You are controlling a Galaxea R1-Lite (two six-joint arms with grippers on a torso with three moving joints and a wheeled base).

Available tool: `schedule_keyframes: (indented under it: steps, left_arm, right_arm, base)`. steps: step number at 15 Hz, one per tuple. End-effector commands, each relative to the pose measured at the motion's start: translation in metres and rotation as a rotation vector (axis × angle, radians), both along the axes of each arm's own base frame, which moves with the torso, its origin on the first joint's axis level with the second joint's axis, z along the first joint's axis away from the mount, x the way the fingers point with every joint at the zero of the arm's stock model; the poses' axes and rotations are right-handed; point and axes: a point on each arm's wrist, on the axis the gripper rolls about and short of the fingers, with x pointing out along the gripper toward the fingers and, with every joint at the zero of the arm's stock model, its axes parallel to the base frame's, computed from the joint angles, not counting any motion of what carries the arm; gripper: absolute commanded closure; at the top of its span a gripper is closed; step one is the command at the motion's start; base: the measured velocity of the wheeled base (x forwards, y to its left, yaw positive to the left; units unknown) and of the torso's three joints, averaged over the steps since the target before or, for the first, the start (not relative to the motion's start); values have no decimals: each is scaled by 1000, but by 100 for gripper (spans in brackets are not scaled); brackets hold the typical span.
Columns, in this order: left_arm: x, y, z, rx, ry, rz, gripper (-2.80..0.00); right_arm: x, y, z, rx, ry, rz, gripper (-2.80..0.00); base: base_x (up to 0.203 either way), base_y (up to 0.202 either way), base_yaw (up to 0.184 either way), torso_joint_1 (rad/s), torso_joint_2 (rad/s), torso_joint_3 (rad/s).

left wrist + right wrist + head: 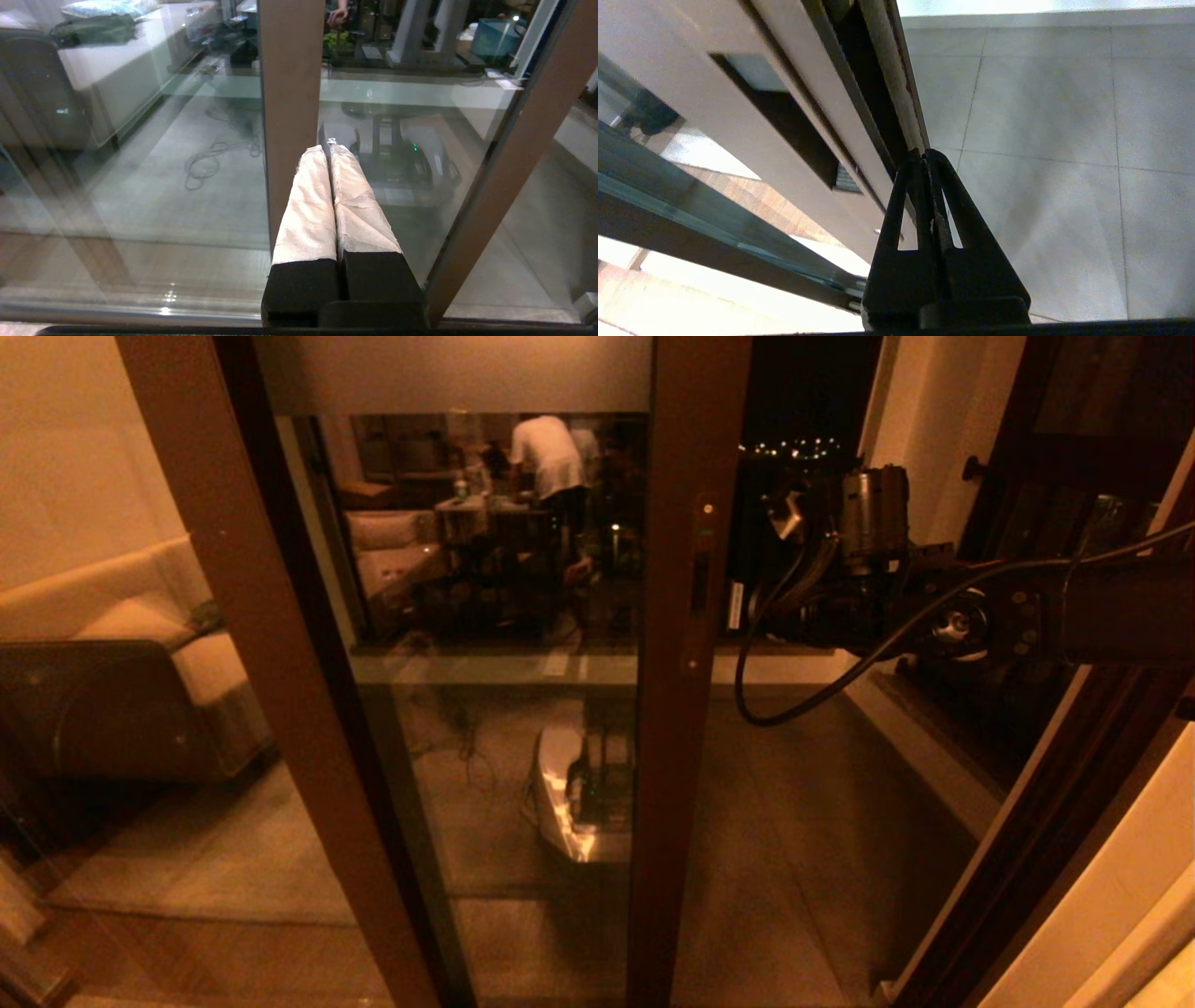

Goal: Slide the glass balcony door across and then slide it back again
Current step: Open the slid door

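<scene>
the glass balcony door [523, 728] stands part-way across the opening, its handle upright [695, 644] running from 12 to 6 o'clock through the middle of the head view, with bare balcony floor [803, 821] showing in the gap at 3 o'clock. so the door looks neither fully shut nor fully open; which leg of the slide this is cannot be told, and at least some travel seems left. its long axis is vertical, and the handle plate [700, 583] faces the robot. the right gripper [924, 161], jaws together, sits by the door's edge. the left gripper [329, 151], jaws together on nothing, points at a frame upright [289, 93] low down.
</scene>
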Motion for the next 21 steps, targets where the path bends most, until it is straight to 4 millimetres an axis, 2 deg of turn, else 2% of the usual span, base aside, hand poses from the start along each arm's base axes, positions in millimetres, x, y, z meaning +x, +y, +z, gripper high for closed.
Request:
schedule_keyframes:
  steps: [1,13,19,21]
  left_arm:
    - [2,0,-6,-1,21,0,0]
    - [2,0,-6,-1,21,1,0]
    - [2,0,-6,-1,21,0,0]
    - [2,0,-6,-1,21,0,0]
  right_arm:
    - [1,13,-6,-2,8,27,0]
    - [-10,63,-19,-33,8,84,0]
    - [0,88,-35,-54,6,65,0]
    - [-2,89,-37,-58,11,63,0]
  base:
    - [0,0,0,0,0,0]
    - [0,0,0,0,0,0]
    - [0,0,0,0,0,0]
    - [0,0,0,0,0,0]
